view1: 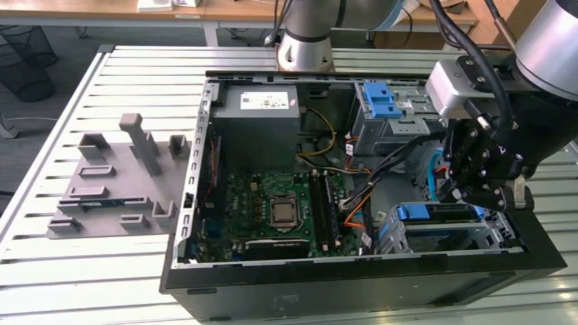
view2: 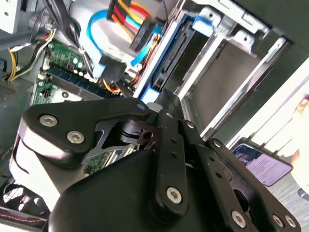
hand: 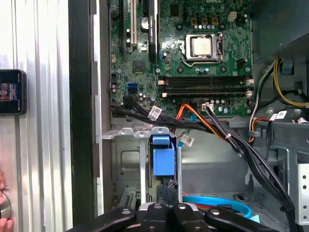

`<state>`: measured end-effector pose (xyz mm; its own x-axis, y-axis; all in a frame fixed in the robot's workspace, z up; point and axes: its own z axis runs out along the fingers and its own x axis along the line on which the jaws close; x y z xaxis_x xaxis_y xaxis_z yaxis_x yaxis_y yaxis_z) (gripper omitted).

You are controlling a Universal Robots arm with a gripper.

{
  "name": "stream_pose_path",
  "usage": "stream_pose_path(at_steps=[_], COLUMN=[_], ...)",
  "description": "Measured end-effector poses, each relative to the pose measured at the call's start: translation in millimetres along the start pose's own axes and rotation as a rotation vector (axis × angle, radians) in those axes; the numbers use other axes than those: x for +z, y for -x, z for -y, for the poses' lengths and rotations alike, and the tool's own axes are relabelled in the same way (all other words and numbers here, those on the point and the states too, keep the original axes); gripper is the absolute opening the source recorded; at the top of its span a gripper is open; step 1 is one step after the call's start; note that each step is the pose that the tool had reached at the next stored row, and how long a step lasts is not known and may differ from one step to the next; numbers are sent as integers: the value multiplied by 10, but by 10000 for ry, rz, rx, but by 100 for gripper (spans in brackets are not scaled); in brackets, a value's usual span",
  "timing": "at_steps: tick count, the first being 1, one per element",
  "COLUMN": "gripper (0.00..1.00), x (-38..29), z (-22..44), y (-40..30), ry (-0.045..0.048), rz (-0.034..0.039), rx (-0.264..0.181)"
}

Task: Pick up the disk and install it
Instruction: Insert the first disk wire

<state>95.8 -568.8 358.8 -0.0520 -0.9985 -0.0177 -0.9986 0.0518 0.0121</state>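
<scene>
The disk [view1: 440, 215] is sitting in the lower drive cage [view1: 488, 237] of the open computer case [view1: 361, 277], blue carrier uppermost; the gripper [view1: 478, 193] is hovering just above it, fingers apparently drawn together; likely rigid, dense, shock-sensitive; best gripped by the carrier's edges.

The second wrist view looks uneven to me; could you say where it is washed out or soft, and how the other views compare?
In the second wrist view, the gripper is dark and soft close up, with a pale overexposed patch at the right edge; the exterior view is evenly lit; the first wrist view shows the motherboard crisply.
</scene>
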Motion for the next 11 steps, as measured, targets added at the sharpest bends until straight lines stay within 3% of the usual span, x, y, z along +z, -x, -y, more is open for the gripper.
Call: stream_pose_path(at_steps=[6, 11], gripper=[11, 11], x=[0, 1], z=[72, 104], y=[28, 128], ry=[0, -1], rz=[-3, -2], rx=[-5, -9])
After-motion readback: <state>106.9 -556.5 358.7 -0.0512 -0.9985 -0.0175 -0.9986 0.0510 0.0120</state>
